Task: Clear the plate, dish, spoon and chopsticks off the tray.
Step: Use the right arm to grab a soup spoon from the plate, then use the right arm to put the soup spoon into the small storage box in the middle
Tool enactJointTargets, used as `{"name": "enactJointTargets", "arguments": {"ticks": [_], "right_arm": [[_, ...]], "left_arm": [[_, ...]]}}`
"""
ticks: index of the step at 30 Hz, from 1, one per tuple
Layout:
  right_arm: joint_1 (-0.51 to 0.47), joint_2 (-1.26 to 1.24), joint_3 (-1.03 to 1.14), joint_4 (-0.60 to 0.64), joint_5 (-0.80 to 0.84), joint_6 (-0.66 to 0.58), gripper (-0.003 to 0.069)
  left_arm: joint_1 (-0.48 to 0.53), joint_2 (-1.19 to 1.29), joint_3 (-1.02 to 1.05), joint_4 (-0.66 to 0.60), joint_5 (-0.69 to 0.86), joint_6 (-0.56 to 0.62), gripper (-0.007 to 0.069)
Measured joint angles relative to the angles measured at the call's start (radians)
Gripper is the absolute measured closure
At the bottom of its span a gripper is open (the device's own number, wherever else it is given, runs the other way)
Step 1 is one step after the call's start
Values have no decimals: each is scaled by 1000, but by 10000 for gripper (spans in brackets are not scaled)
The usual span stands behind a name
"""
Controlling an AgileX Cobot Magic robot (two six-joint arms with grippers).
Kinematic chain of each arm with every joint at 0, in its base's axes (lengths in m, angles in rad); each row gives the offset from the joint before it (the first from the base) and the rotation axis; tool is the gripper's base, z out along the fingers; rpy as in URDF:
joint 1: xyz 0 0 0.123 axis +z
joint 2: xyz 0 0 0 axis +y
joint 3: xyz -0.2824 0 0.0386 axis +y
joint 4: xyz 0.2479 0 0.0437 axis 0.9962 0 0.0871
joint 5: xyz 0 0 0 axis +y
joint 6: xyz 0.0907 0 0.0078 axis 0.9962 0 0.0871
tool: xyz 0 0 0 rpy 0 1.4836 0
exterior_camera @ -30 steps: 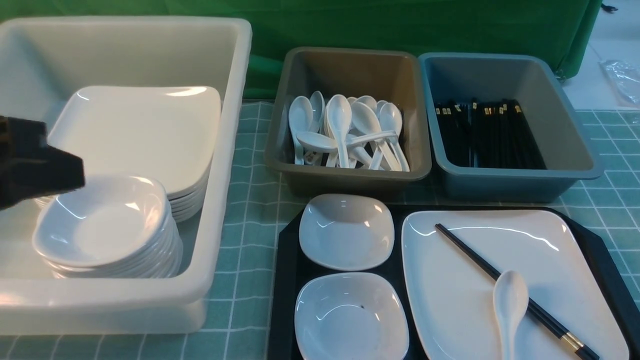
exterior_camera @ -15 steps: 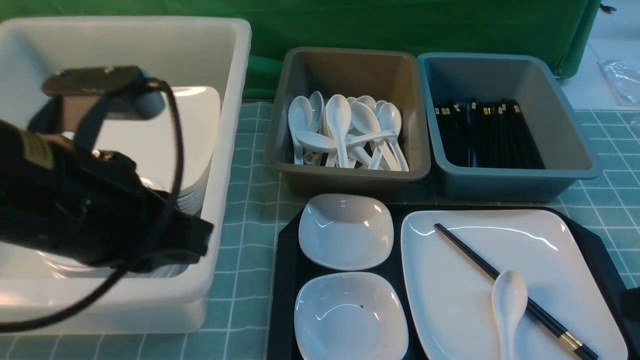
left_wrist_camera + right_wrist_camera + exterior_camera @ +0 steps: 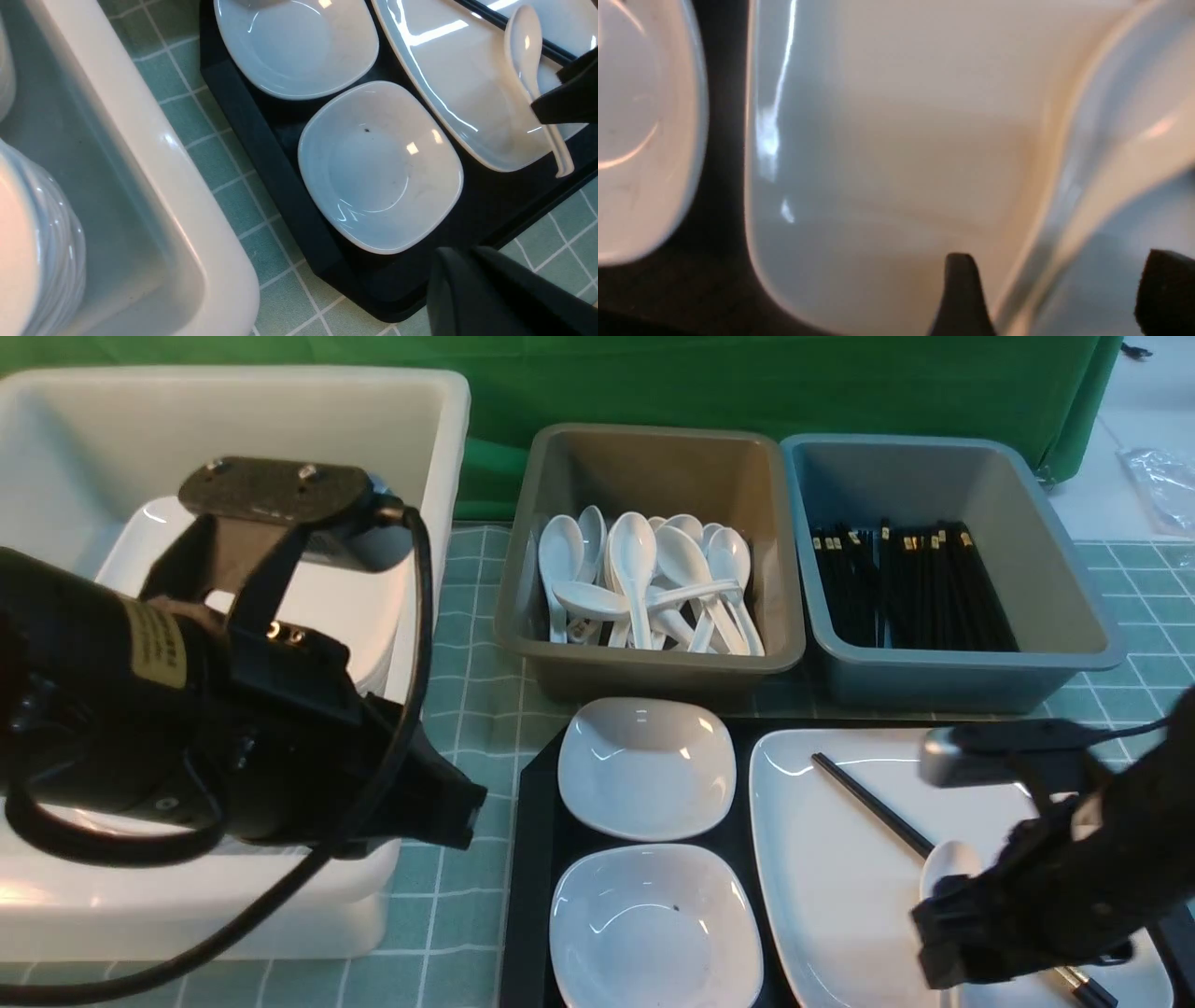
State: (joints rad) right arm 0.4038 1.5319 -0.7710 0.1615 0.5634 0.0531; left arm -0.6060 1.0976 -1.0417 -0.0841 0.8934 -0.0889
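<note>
Front view: hard to read at the near right corner, with the right arm (image 3: 1102, 859) across it. Hides the handle of the spoon (image 3: 948, 863) and the middle stretch of the chopsticks (image 3: 868, 803). Leaves only the spoon's bowl, the chopsticks' thin far end and a sliver of their banded thick end at the bottom edge. Cuts off the near edges of the plate (image 3: 822, 896), the tray (image 3: 532, 859) and the near dish (image 3: 653, 933). Loses most of the white tub (image 3: 439, 476) and its stacks behind the left arm (image 3: 140, 728).

Right wrist view: very close and blurred. Shows the right gripper (image 3: 1059, 294) spread wide, one dark tip on either side of the spoon's handle, not clenched on it. Cannot tell whether either tip touches.

Left wrist view: gives nearly the whole spoon. Lies on the plate, long axis running near to far, bowl pointing away from the robot, handle toward it. Reaches with the handle end past the plate's rim, over the tray.

Chopsticks also on the plate, slanting from far left to near right, thin tips away, thick end toward the robot.

Left gripper (image 3: 462, 812) clenched on nothing, over the checked cloth (image 3: 467, 709) between white tub and tray. Far dish (image 3: 644, 770) and near dish on the tray, left of the plate, one behind the other.
</note>
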Motion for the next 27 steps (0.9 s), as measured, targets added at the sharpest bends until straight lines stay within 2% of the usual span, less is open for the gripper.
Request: {"name": "enactJointTargets", "arguments": {"ticks": [7, 8, 9, 10, 11, 12, 20, 24, 26, 27], "right_arm": [[4, 74, -9, -11, -6, 16, 176], [4, 75, -10, -15, -6, 10, 222], [4, 75, -10, -16, -5, 8, 232], [4, 77, -12, -21, -5, -9, 347], [4, 77, -12, -21, -6, -13, 383], [4, 76, -12, -18, -6, -22, 508], [7, -25, -97, 10, 21, -43, 498], [7, -9, -366, 14, 9, -83, 498], [7, 73, -567, 15, 15, -108, 498], [7, 83, -584, 15, 15, -109, 498]], "left_arm": [[0, 0, 0, 10, 0, 0, 624], [0, 0, 0, 11, -1, -2, 624], [-1, 0, 0, 11, -1, -2, 624], [-1, 0, 0, 12, -6, -4, 624], [-1, 0, 0, 12, -6, -4, 624], [-1, 0, 0, 13, -7, -4, 624], [-1, 0, 0, 19, -13, -5, 624], [-1, 0, 0, 19, -21, -5, 617], [-1, 0, 0, 19, -23, -5, 617], [-1, 0, 0, 19, -23, -5, 617]]}}
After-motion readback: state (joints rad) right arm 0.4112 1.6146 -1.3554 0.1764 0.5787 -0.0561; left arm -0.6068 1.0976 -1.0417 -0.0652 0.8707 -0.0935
